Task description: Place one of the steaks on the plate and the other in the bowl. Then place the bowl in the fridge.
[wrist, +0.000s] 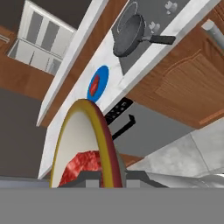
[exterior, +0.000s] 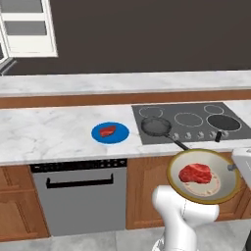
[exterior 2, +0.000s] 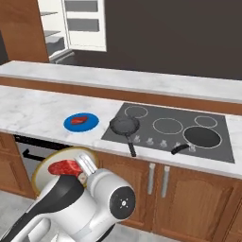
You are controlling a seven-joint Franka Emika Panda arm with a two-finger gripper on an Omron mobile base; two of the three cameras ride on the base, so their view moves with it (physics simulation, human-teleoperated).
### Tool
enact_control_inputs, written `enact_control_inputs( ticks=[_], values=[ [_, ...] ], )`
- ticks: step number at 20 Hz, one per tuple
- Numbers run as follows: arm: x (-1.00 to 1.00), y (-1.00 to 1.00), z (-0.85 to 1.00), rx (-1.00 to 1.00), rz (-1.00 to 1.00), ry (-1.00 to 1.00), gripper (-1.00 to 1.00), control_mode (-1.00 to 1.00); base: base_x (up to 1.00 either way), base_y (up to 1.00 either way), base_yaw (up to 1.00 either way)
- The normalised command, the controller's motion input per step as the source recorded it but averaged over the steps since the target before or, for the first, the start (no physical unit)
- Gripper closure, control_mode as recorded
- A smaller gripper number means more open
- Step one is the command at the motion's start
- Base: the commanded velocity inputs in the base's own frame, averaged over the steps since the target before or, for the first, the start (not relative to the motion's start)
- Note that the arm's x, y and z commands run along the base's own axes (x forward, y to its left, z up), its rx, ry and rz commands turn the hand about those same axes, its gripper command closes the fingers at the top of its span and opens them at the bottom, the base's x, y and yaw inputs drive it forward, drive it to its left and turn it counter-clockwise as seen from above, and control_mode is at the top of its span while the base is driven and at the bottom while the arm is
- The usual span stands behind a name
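Hand clenched on the brown rim of the shallow beige-tan bowl, held off the white marble surface in front of the wooden cabinets, with one bright red raw steak lying inside. Second red steak resting on the flat round blue plate on the surface, just beside the dark frying pan on the black cooktop. Fridge standing open at upper left, pale shelves showing.

we see a big round white arm that looks smooth and shiny. it has dark black parts where it bends. one round white cap has a dark ring and a tiny dot in the middle. the little finger tips are dark grey.
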Motion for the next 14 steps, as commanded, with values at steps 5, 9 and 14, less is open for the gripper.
enact_control_inputs(
  ticks=[5,9,14],
  values=[
    [0.0,0.0,0.0,0.0,0.0,0.0,1.0,1.0,-0.06,-1.0,-0.04],
    [0.0,0.0,0.0,0.0,0.0,0.0,1.0,1.0,-0.14,-1.0,-0.07],
    [0.0,0.0,0.0,0.0,0.0,0.0,1.0,1.0,-0.2,-1.0,-0.1]
  ],
)
